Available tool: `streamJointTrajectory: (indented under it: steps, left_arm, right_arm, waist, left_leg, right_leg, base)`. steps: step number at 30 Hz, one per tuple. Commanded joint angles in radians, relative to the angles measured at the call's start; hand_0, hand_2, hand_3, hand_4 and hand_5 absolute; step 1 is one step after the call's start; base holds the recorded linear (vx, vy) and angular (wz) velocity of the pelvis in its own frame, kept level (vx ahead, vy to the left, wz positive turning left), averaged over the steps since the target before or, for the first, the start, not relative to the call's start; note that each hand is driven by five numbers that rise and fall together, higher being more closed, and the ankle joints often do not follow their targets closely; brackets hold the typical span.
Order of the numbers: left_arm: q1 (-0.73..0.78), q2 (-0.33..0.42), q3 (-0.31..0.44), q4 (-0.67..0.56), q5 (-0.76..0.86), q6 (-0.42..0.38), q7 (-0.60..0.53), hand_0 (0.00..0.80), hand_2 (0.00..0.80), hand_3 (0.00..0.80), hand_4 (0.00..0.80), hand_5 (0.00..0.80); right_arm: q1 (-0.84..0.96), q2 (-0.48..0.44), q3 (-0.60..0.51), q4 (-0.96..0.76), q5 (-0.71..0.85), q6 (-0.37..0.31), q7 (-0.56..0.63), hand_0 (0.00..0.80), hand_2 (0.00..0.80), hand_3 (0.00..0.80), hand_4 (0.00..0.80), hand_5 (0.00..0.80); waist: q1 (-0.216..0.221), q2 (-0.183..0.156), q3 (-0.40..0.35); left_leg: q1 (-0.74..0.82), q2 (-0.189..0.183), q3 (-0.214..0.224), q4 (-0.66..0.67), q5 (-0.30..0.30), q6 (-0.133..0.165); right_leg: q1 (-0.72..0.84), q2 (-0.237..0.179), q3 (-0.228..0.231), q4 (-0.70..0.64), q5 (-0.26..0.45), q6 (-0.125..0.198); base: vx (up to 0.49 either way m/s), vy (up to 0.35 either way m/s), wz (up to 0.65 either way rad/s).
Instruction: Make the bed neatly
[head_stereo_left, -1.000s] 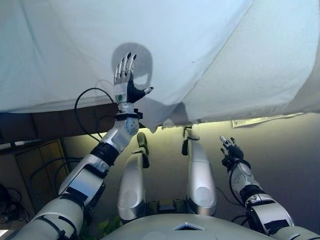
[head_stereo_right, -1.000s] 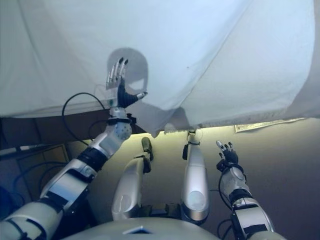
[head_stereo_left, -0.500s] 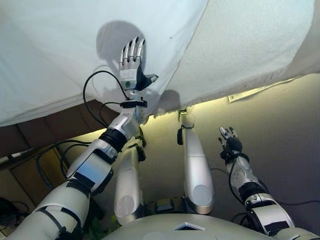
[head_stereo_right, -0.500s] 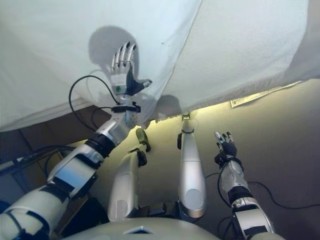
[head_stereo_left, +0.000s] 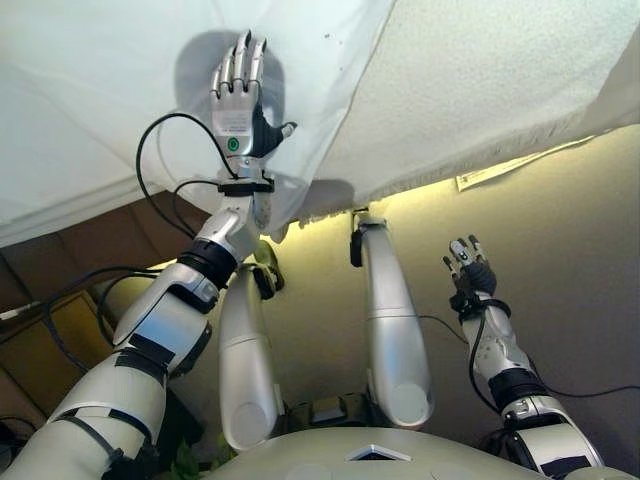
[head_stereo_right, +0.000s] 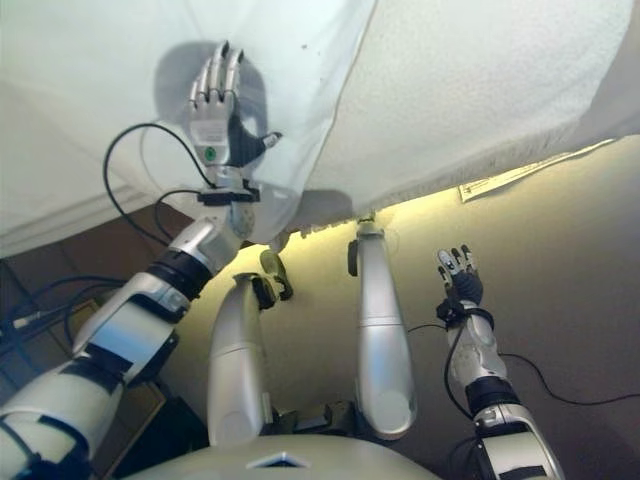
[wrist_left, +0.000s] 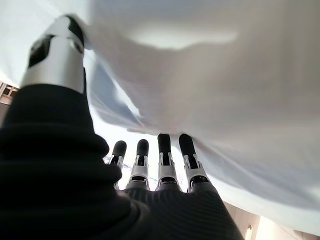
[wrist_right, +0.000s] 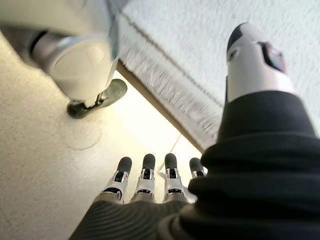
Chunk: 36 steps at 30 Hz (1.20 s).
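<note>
The bed fills the top of the view. A smooth white sheet (head_stereo_left: 100, 100) lies over its left part, and a textured white blanket (head_stereo_left: 480, 90) covers the right, its edge hanging over the bed's side. My left hand (head_stereo_left: 235, 95) lies flat on the sheet near its diagonal edge, fingers straight and thumb out to the side. In the left wrist view the sheet (wrist_left: 200, 75) lies just past the straight fingers (wrist_left: 165, 165). My right hand (head_stereo_left: 468, 268) is open and empty, held over the carpet below the bed's edge, apart from the bedding.
Beige carpet (head_stereo_left: 580, 280) runs along the bed's near side. A white label (head_stereo_left: 505, 168) hangs from the blanket's lower edge. A dark brown bed frame (head_stereo_left: 90, 240) shows under the sheet at the left. The right wrist view shows the blanket's fringed hem (wrist_right: 170, 95).
The camera view has shifted. My left hand has reached further up onto the sheet, still flat. My right hand stays open over the carpet, lowered slightly.
</note>
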Motion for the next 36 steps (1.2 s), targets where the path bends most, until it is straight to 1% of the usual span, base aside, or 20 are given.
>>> streamJointTrajectory:
  steps: [1,6,9,11,12,13,17,20,27,30,33,36]
  left_arm:
    - [0.013,0.019,0.076,-0.005,-0.009,-0.008,0.005,0.0,0.0,0.0,0.0,0.0]
    - [0.018,-0.006,0.073,-0.032,-0.04,-0.028,-0.014,0.0,0.0,0.0,0.0,0.0]
    - [0.012,-0.032,0.06,-0.062,-0.015,0.018,-0.038,0.0,0.0,0.0,0.0,0.0]
    - [0.0,-0.045,0.05,-0.051,-0.033,0.062,-0.094,0.0,0.0,0.0,0.0,0.0]
    - [-0.005,-0.048,0.045,-0.041,-0.04,0.07,-0.116,0.386,0.386,0.386,0.386,0.386]
    - [-0.009,-0.049,0.04,-0.031,-0.044,0.076,-0.139,0.8,0.8,0.8,0.8,0.8]
    - [-0.019,-0.047,0.03,-0.032,-0.059,0.087,-0.164,0.8,0.8,0.8,0.8,0.8]
    - [-0.026,-0.046,0.026,-0.03,-0.076,0.096,-0.163,0.8,0.8,0.8,0.8,0.8]
    - [-0.038,-0.035,0.035,-0.03,-0.095,0.082,-0.166,0.8,0.8,0.8,0.8,0.8]
    - [-0.031,-0.031,0.039,-0.023,-0.105,0.073,-0.16,0.8,0.8,0.8,0.8,0.8]
    - [-0.002,-0.026,0.048,-0.008,-0.12,0.057,-0.145,0.8,0.8,0.8,0.8,0.8]
    - [0.049,-0.02,0.07,0.001,-0.142,0.024,-0.111,0.8,0.8,0.8,0.8,0.8]
  right_arm:
    - [0.102,-0.035,-0.003,-0.077,0.024,-0.044,0.013,0.0,0.0,0.0,0.0,0.0]
    - [0.1,-0.036,-0.004,-0.1,0.024,-0.034,0.001,0.0,0.0,0.0,0.0,0.0]
    - [0.094,-0.042,-0.007,-0.122,0.026,-0.02,-0.012,0.0,0.0,0.0,0.0,0.0]
    - [0.084,-0.04,-0.005,-0.137,0.021,-0.014,-0.029,0.0,0.0,0.0,0.0,0.0]
    - [0.079,-0.038,-0.005,-0.14,0.021,-0.013,-0.034,0.0,0.0,0.0,0.0,0.0]
    - [0.075,-0.036,-0.006,-0.145,0.019,-0.011,-0.042,0.0,0.0,0.0,0.0,0.0]
    - [0.078,-0.034,-0.008,-0.159,0.007,-0.015,-0.054,0.0,0.0,0.0,0.0,0.0]
    - [0.082,-0.038,-0.005,-0.175,0.003,-0.016,-0.061,0.0,0.0,0.0,0.0,0.0]
    - [0.083,-0.038,-0.005,-0.188,-0.011,-0.012,-0.073,0.0,0.0,0.0,0.0,0.0]
    - [0.089,-0.036,-0.003,-0.19,-0.013,-0.013,-0.068,0.0,0.0,0.0,0.0,0.0]
    - [0.096,-0.031,-0.001,-0.182,-0.014,-0.015,-0.062,0.0,0.0,0.0,0.0,0.0]
    - [0.107,-0.029,-0.004,-0.174,-0.021,-0.017,-0.057,0.0,0.0,0.0,0.0,0.0]
  waist:
    - [-0.011,-0.005,0.008]
    - [-0.016,0.0,0.008]
    - [-0.021,0.003,0.008]
    - [-0.024,0.002,0.008]
    - [-0.025,0.002,0.008]
    - [-0.026,0.001,0.008]
    - [-0.033,0.006,0.008]
    - [-0.039,0.01,0.008]
    - [-0.038,0.019,0.008]
    - [-0.033,0.02,0.008]
    - [-0.024,0.022,0.008]
    - [-0.013,0.025,0.008]
  left_leg:
    - [-0.086,0.008,-0.066,0.006,0.105,0.071]
    - [-0.084,-0.003,-0.058,-0.012,0.116,0.07]
    - [-0.083,-0.013,-0.055,-0.018,0.119,0.07]
    - [-0.086,-0.016,-0.054,-0.02,0.123,0.068]
    - [-0.089,-0.016,-0.054,-0.02,0.125,0.068]
    - [-0.091,-0.016,-0.054,-0.022,0.127,0.067]
    - [-0.082,-0.014,-0.045,-0.048,0.142,0.064]
    - [-0.078,-0.015,-0.039,-0.058,0.149,0.062]
    - [-0.062,-0.017,-0.033,-0.084,0.166,0.058]
    - [-0.039,-0.02,-0.034,-0.111,0.177,0.055]
    - [0.015,-0.02,-0.034,-0.164,0.199,0.048]
    - [0.081,-0.018,-0.037,-0.22,0.223,0.039]
  right_leg:
    - [0.048,-0.028,0.051,0.132,-0.117,0.042]
    - [0.038,-0.026,0.059,0.128,-0.107,0.044]
    - [0.034,-0.026,0.061,0.119,-0.096,0.048]
    - [0.028,-0.028,0.061,0.113,-0.087,0.051]
    - [0.024,-0.03,0.061,0.112,-0.083,0.054]
    - [0.021,-0.032,0.061,0.109,-0.077,0.056]
    - [0.025,-0.034,0.065,0.084,-0.061,0.062]
    - [0.026,-0.037,0.069,0.072,-0.052,0.065]
    - [0.038,-0.044,0.066,0.061,-0.049,0.065]
    - [0.061,-0.046,0.059,0.043,-0.046,0.067]
    - [0.114,-0.054,0.044,0.003,-0.039,0.07]
    - [0.179,-0.066,0.027,-0.039,-0.031,0.075]
  base:
    - [0.004,0.035,-0.02]
    - [-0.006,0.041,-0.07]
    - [-0.022,0.034,0.09]
    - [-0.026,0.02,-0.05]
    - [-0.028,0.012,-0.07]
    - [-0.023,0.01,-0.08]
    - [-0.011,0.047,-0.01]
    - [-0.001,0.05,0.02]
    - [0.0,0.017,-0.02]
    - [0.0,0.0,0.0]
    - [0.0,0.0,0.0]
    - [0.027,0.031,-0.02]
